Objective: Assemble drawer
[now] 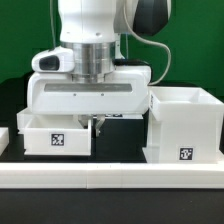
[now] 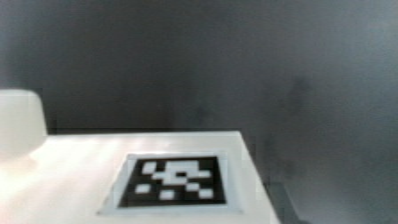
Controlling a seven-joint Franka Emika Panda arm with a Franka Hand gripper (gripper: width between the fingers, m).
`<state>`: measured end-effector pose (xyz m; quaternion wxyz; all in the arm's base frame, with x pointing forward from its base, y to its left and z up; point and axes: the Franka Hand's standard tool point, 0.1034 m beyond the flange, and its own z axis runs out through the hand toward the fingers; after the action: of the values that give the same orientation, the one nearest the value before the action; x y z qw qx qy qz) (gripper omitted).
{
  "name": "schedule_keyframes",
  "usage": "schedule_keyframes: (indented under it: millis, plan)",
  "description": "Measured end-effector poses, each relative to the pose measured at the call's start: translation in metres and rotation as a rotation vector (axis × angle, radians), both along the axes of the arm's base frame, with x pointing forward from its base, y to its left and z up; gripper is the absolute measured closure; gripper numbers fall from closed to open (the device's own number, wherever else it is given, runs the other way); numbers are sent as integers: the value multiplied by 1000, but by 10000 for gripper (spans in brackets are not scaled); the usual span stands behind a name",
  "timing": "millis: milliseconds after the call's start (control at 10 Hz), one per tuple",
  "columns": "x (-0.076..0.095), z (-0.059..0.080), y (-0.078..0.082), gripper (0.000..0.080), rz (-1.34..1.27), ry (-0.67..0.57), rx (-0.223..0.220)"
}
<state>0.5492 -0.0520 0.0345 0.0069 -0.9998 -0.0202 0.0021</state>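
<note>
pincer [image 1: 97,124] hangs under the wide white hand, low at the tray [image 1: 55,135] edge that faces the shell [image 1: 185,125]. fingers are too dark and small to read, so cannot tell if spread or pressed together, or if the tray's wall is pinched between them.

tray sits on the worktop [image 1: 120,150] at the exterior view's left of the shell, apart from it, with a dark gap between. border wall [image 1: 110,178] runs in front of the shell, on the camera side.

risks, as a judgement:
- pincer is right at the tray's thin wall. moving off-line could shove or twist the tray away from the shell.
- smooth, thin plastic wall: a shallow pinch may slip and the tray could tilt.
- a tilted tray would likely jam at the shell's opening.

counts:
- shell: one
- tray: one in plain sight; a white sliver [image 1: 3,135] at the far edge from the shell can't be identified
- tags, exterior view: two, one on the tray [image 1: 55,141], one on the shell [image 1: 187,153]
- wrist view: one tagged white face [image 2: 175,180], likely the tray's but unsure, plus one blurred white lump [image 2: 18,122], unidentifiable
- pincer: one
</note>
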Motion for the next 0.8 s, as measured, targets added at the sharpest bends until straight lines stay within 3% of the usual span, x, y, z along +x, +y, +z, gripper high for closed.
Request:
schedule_keyframes:
  millis: [500, 800]
  plan:
    - [-8, 0, -1, 758, 148, 37, 14]
    - [-13, -4, -3, 758, 491, 33, 12]
